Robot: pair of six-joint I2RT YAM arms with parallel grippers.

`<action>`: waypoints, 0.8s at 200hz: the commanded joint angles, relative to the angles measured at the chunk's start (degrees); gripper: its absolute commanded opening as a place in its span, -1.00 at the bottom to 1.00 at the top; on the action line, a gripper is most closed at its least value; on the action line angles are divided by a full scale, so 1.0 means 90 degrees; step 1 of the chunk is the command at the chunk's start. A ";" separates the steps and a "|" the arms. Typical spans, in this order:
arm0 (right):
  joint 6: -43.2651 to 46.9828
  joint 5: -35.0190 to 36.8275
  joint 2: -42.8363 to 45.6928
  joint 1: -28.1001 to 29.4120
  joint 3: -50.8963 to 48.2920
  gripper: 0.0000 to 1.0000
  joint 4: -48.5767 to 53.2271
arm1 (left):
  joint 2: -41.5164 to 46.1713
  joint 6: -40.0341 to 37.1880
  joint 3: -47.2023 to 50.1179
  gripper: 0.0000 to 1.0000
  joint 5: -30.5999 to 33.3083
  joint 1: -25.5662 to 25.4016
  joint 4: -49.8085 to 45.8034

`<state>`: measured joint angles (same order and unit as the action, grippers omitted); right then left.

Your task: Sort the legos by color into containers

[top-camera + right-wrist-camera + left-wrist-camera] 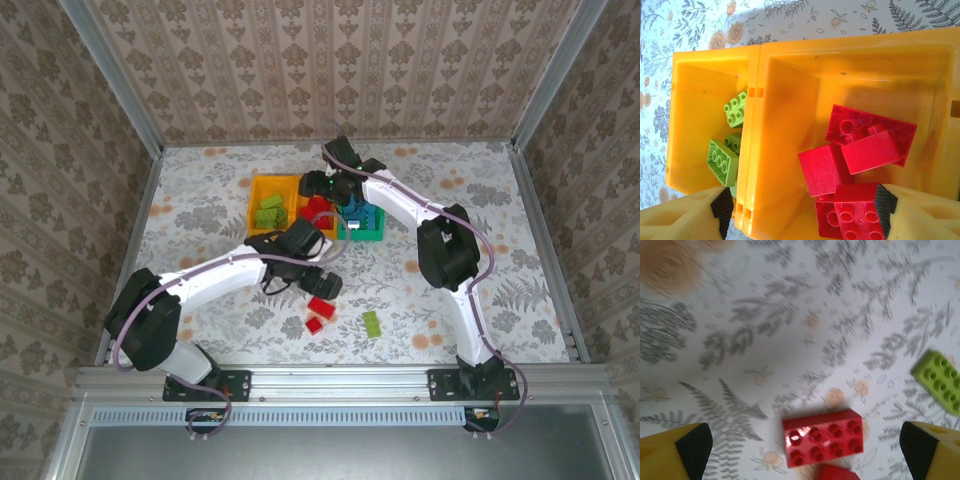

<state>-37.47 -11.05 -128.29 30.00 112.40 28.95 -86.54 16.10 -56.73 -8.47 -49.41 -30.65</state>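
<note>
Now, over the flowered tabletop (500,180), the right gripper (804,204) hangs wide open above the orange bin (865,65) of red bricks (870,142), while the left gripper (806,447), also spread wide, hovers over a loose red brick (822,437), studs up, long axis running jaw to jaw, likely next lowering to grasp.

The table (230,190) is white, printed with grey ferns and orange blossoms. Beige damask walls (330,60) rise from its far, left and right edges, with aluminium posts (112,75) at its far corners and an aluminium rail (340,380) along its near edge.
</note>
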 commanded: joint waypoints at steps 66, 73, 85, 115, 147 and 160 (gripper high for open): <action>0.0035 0.0348 0.2170 -0.0472 -0.1845 0.73 -0.0239 | -0.0817 -0.0041 0.0063 1.00 0.0233 -0.0803 -0.0440; 0.0024 0.0349 0.2330 -0.0545 -0.2070 0.73 -0.0297 | -0.0857 -0.0041 0.0078 1.00 0.0196 -0.0816 -0.0394; -0.0014 0.0365 0.2566 -0.0671 -0.2388 0.74 -0.0354 | -0.0937 -0.0053 0.0055 1.00 0.0093 -0.0821 -0.0344; -0.0006 0.0509 0.3081 -0.0922 -0.2991 0.75 -0.0362 | -0.1259 -0.0081 -0.0039 1.00 0.0109 -0.0836 -0.0400; 0.0033 0.0655 0.3529 -0.1113 -0.3439 0.76 -0.0321 | -0.1543 -0.0107 -0.0264 0.89 0.0283 -0.0828 -0.0539; 0.0033 0.0699 0.3692 -0.1171 -0.3617 0.77 -0.0313 | -0.1609 -0.0098 -0.0335 0.84 0.0308 -0.0825 -0.0517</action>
<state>-37.52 -6.81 -99.50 20.23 81.97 25.89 -98.59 15.77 -58.26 -6.35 -56.60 -34.74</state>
